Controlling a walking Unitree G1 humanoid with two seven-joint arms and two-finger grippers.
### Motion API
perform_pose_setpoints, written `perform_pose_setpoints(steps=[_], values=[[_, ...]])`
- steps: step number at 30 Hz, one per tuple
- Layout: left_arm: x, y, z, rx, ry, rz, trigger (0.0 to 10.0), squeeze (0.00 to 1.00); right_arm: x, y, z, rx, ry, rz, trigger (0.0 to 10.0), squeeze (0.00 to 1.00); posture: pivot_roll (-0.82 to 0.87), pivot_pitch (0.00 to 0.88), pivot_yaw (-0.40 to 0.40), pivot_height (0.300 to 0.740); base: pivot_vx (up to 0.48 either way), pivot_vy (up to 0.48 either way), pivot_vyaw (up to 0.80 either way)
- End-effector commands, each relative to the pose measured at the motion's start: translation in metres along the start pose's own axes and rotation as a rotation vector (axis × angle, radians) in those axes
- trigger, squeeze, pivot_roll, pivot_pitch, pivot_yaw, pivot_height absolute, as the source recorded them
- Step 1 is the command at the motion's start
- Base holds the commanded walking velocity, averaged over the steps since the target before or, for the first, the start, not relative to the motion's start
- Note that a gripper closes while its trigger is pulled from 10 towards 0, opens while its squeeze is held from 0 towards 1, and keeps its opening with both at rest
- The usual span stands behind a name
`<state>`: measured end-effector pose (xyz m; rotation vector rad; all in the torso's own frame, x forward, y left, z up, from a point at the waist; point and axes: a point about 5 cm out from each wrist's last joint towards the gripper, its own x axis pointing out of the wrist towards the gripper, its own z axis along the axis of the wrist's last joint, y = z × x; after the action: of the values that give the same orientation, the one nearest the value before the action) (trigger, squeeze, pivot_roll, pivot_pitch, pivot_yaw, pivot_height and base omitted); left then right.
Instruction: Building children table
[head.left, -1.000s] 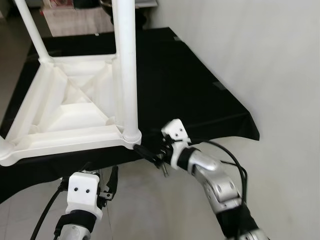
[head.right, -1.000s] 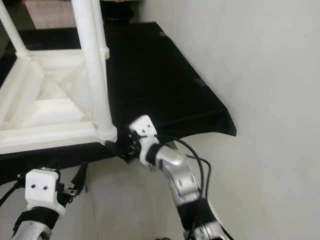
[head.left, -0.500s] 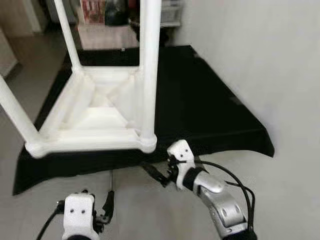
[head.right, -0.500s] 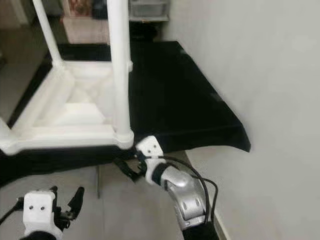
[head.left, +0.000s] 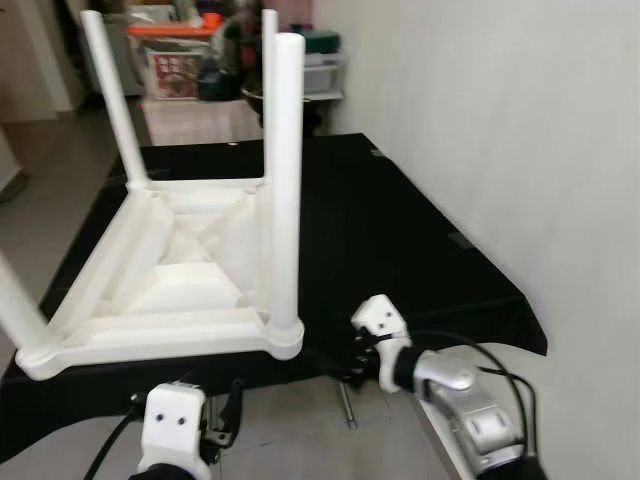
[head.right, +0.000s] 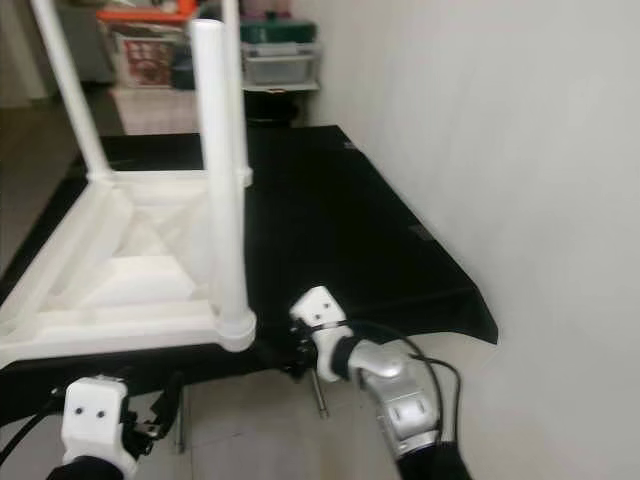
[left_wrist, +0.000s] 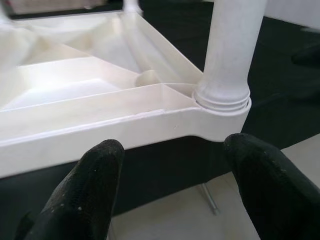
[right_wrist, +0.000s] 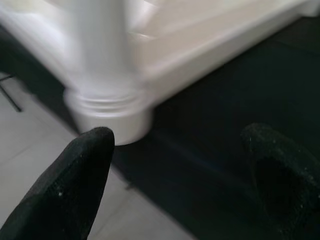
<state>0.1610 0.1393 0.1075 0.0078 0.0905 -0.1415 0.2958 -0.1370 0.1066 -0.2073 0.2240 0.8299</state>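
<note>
A white plastic children's table (head.left: 150, 338) lies upside down on a black cloth (head.left: 400, 240), with its legs pointing up. The near corner leg (head.left: 287, 180) stands in its socket (left_wrist: 222, 107). My left gripper (head.left: 228, 410) hangs open just in front of the cloth's front edge, facing the table's front rail (left_wrist: 100, 130) with nothing between its fingers (left_wrist: 85, 195). My right gripper (head.left: 335, 362) is open too, just right of the near corner. Its fingertips (right_wrist: 70, 185) point at the leg's base (right_wrist: 107, 107), which looks blurred there.
A white wall (head.left: 500, 150) runs close along the right side of the cloth. A thin metal support leg (head.left: 346, 405) stands on the tiled floor under the front edge. Storage boxes (head.left: 170, 50) and bins sit at the far end of the room.
The camera has pulled back and tilted up, so the leg tops and far room now show. Both grippers stay open near the table's front corner.
</note>
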Motion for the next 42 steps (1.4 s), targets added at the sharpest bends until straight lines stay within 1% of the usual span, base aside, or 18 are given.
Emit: perform_pose_setpoints(steps=[1,4,5,7,10,13,14,17,20,23,25,29,32,34,38,40,41,42], values=[[-0.002,0.001,-0.006,0.022,0.036,-0.018,10.0,0.00,-0.002,-0.010,0.008,0.000,-0.033,-0.003,10.0,0.00,0.09,0.022,-0.028,0.740,0.000,0.000,0.00],[-0.002,0.000,-0.005,0.021,0.034,-0.016,10.0,0.00,-0.004,-0.015,0.013,-0.014,-0.049,-0.007,10.0,0.00,0.08,0.026,-0.029,0.740,0.000,0.000,0.00],[-0.002,0.000,-0.005,0.022,0.033,-0.016,10.0,0.00,-0.005,-0.018,0.019,-0.001,-0.091,-0.004,10.0,0.00,0.08,0.027,-0.031,0.740,0.000,0.000,0.00],[-0.002,0.000,-0.005,0.026,0.034,-0.013,10.0,0.00,-0.004,-0.018,0.022,0.003,-0.105,0.009,10.0,0.00,0.09,0.030,-0.034,0.740,0.000,0.000,0.00],[-0.002,0.001,-0.005,0.030,0.030,-0.002,10.0,0.00,-0.002,-0.007,0.024,0.000,-0.117,0.099,10.0,0.00,0.09,0.034,-0.036,0.740,0.000,0.000,0.80],[-0.002,0.001,-0.005,0.030,0.029,0.000,10.0,0.00,-0.002,-0.004,0.024,0.005,-0.120,0.118,10.0,0.00,0.09,0.034,-0.036,0.740,0.000,0.000,0.80],[-0.003,0.001,-0.004,0.031,0.028,0.005,10.0,0.00,-0.002,0.004,0.022,0.008,-0.124,0.174,10.0,0.00,0.09,0.039,-0.035,0.740,0.000,0.000,0.80],[-0.003,0.001,-0.004,0.034,0.028,0.007,10.0,0.00,-0.001,0.006,0.021,0.007,-0.122,0.186,10.0,0.00,0.09,0.040,-0.036,0.740,0.000,0.000,0.80],[-0.003,0.001,-0.004,0.035,0.030,0.007,10.0,0.00,0.000,0.004,0.020,0.005,-0.118,0.161,10.0,0.00,0.09,0.039,-0.035,0.740,0.000,0.000,0.80],[-0.003,0.000,-0.004,0.039,0.032,0.003,10.0,0.00,0.004,-0.006,0.017,-0.008,-0.091,0.058,10.0,0.00,0.09,0.040,-0.033,0.740,0.000,0.000,0.27],[-0.002,0.000,-0.004,0.040,0.033,0.002,10.0,0.00,0.005,-0.008,0.016,-0.015,-0.080,0.037,10.0,0.00,0.09,0.040,-0.033,0.740,0.000,0.000,0.00],[-0.002,0.001,-0.004,0.043,0.033,0.002,10.0,0.00,0.003,-0.009,0.013,-0.016,-0.068,0.046,10.0,0.00,0.09,0.040,-0.032,0.740,0.000,0.000,0.00],[-0.002,0.001,-0.003,0.039,0.036,-0.002,10.0,0.00,-0.002,-0.009,0.012,-0.026,-0.058,0.108,10.0,0.00,0.09,0.043,-0.028,0.740,0.000,0.000,0.00],[-0.002,0.001,-0.003,0.039,0.036,-0.002,10.0,0.00,-0.002,-0.009,0.012,-0.026,-0.058,0.108,10.0,0.00,0.09,0.043,-0.028,0.740,0.000,0.000,0.00],[-0.003,0.001,-0.004,0.033,0.039,-0.008,10.0,0.00,-0.001,-0.014,0.016,-0.027,-0.066,0.086,10.0,0.00,0.09,0.045,-0.027,0.740,0.000,0.000,0.00],[-0.003,0.001,-0.004,0.032,0.039,-0.010,10.0,0.00,0.002,-0.017,0.020,0.011,-0.096,0.060,10.0,0.00,0.09,0.047,-0.028,0.740,0.000,0.000,0.00],[-0.003,0.001,-0.004,0.032,0.040,-0.010,10.0,0.00,0.003,-0.018,0.022,0.030,-0.119,0.046,2.5,0.00,0.09,0.047,-0.028,0.740,0.000,0.000,0.00],[-0.003,0.001,-0.004,0.031,0.040,-0.009,10.0,0.00,0.004,-0.019,0.024,0.044,-0.135,0.045,0.0,0.00,0.10,0.048,-0.028,0.740,0.000,0.000,0.00]])
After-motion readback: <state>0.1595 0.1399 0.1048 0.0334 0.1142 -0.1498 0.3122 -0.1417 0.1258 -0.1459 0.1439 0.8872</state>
